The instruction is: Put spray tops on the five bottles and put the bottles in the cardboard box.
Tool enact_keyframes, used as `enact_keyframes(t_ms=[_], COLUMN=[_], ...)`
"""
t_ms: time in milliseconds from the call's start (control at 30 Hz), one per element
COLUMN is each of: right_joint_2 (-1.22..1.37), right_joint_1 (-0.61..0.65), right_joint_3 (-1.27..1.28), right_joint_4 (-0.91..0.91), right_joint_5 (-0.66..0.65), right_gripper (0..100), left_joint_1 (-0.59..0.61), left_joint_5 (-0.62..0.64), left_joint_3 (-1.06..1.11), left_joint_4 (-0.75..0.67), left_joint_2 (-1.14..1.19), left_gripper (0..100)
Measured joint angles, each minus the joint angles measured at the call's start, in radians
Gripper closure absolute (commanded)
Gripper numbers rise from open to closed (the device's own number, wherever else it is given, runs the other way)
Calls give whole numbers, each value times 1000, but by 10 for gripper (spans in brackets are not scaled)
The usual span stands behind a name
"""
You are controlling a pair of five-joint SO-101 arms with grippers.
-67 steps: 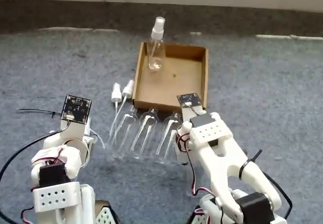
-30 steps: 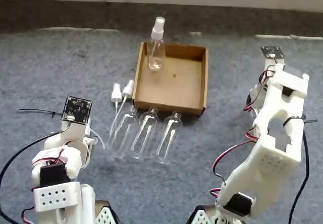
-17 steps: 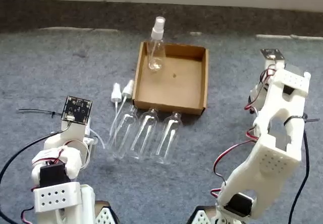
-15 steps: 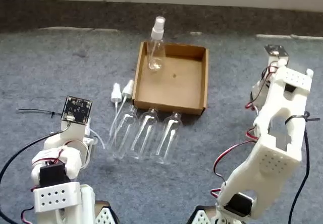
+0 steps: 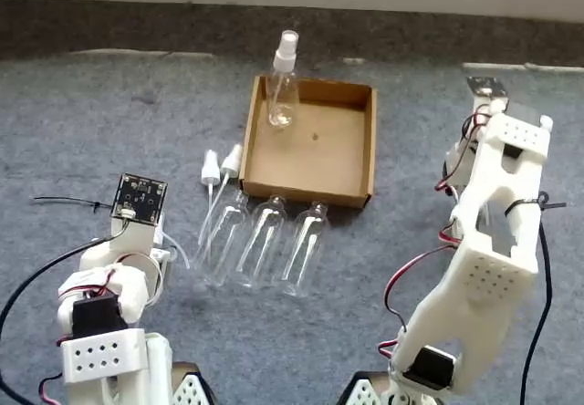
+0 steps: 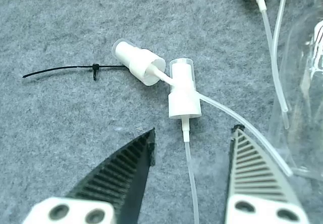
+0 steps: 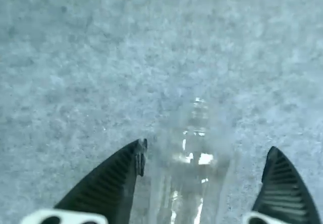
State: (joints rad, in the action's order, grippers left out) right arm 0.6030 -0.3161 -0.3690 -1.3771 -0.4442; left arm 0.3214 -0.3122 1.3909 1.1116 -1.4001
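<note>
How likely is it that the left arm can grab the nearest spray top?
Probably yes: the left pincer is open, the spray top lies just ahead, its tube between the fingers, nothing blocking.

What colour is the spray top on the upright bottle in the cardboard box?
White; the spray top shows best in the high view.

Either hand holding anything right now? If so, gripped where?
Left hand holds nothing; it is open over a spray top. A clear bottle sits inside the right hand; it is not gripped.
</note>
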Motion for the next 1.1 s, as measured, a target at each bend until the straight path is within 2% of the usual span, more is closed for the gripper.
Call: enact_keyframes(t_ms=[167,400,700,900,1100], right_joint_2=[72,74,75,72,17], right_joint_1=[-2,-6,-3,-3,-3], right_joint_3=[-2,-11,-71,-196,-342], right_joint_4=[0,5,-3,-135,-287], right_joint_5=[0,0,0,0,0], right_gripper=[690,815,885,974,976], left_joint_1=[0,0,0,0,0], left_joint_5=[0,0,0,0,0], left_joint_3=[0,0,0,0,-34], left_joint_4=[0,0,0,0,0], left_joint_2=[0,0,0,0,0], left_gripper=[774,774,775,775,775])
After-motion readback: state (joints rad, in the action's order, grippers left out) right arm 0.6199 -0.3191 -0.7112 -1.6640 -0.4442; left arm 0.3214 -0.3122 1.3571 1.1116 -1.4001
